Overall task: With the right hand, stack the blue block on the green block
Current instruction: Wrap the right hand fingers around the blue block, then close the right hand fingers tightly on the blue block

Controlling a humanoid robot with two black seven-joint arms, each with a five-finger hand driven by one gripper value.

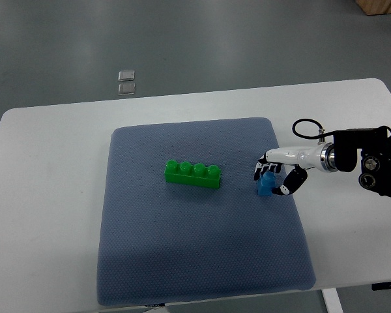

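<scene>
Nearest the camera, the blue mat [202, 261] covers the white desk [45, 215]. At the mat's right edge the right robot hand [275, 177] curls its fingers [288, 188] around the blue block [268, 183], which sits low at the mat. Left of it, well apart, the green block [193, 174] lies mid-mat.
</scene>
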